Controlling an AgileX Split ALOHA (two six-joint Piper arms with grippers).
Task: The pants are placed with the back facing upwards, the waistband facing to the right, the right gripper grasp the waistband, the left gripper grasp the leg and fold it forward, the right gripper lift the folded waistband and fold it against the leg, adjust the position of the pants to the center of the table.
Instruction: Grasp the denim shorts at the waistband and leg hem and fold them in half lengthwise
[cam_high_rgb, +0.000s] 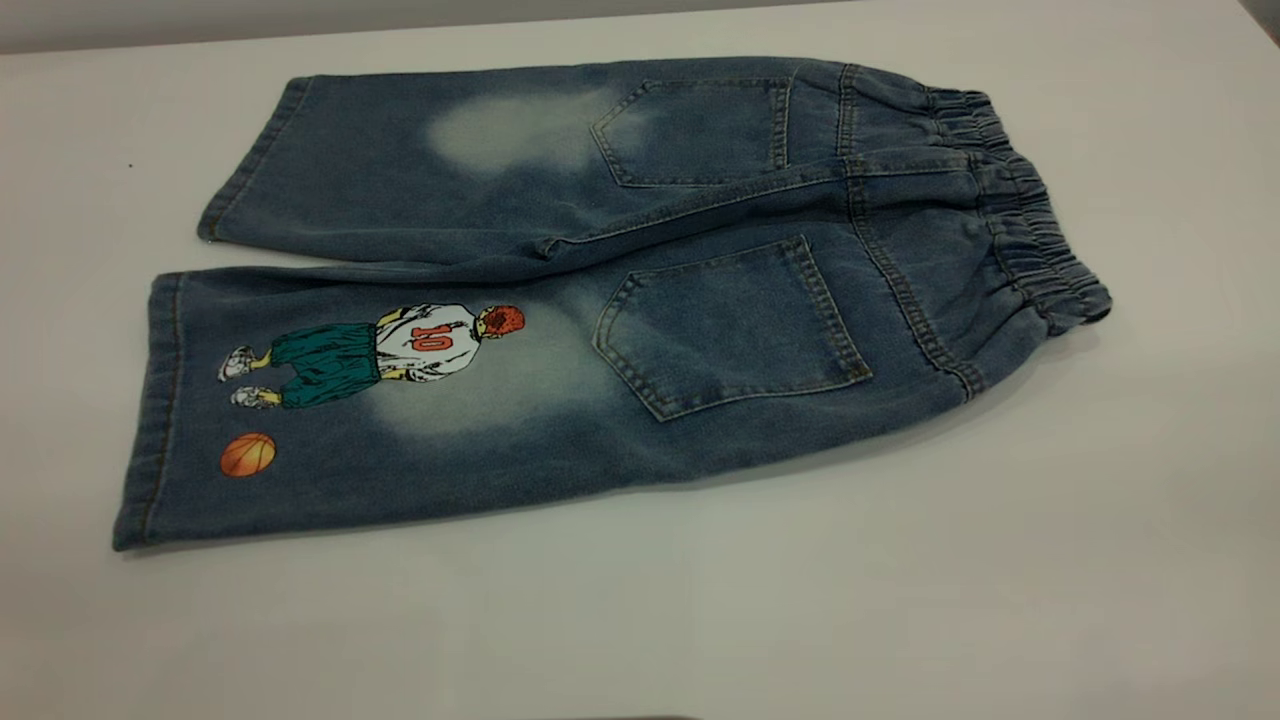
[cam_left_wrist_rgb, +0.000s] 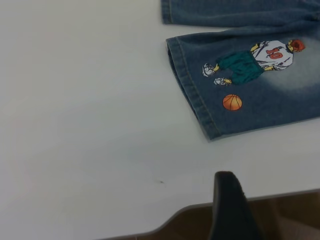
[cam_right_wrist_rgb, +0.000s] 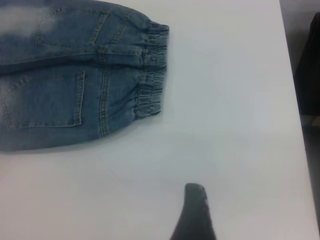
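Observation:
The pants (cam_high_rgb: 640, 290) lie flat on the white table (cam_high_rgb: 900, 600), back side up, two back pockets showing. The ruffled waistband (cam_high_rgb: 1020, 220) is at the right end. The leg (cam_high_rgb: 380, 400) with the number 10 player and orange basketball is the nearer one and points left; it also shows in the left wrist view as the leg (cam_left_wrist_rgb: 250, 75). A dark part of my left gripper (cam_left_wrist_rgb: 227, 200) hangs over the table's edge, well short of that leg's hem. Part of my right gripper (cam_right_wrist_rgb: 195, 210) is over bare table, apart from the waistband (cam_right_wrist_rgb: 150, 75). Neither gripper appears in the exterior view.
The plain leg (cam_high_rgb: 400, 160) with a faded patch lies behind the printed one. Bare tabletop surrounds the pants on all sides. The table's edge (cam_left_wrist_rgb: 200, 206) runs close to my left gripper, and another edge (cam_right_wrist_rgb: 295, 100) shows in the right wrist view.

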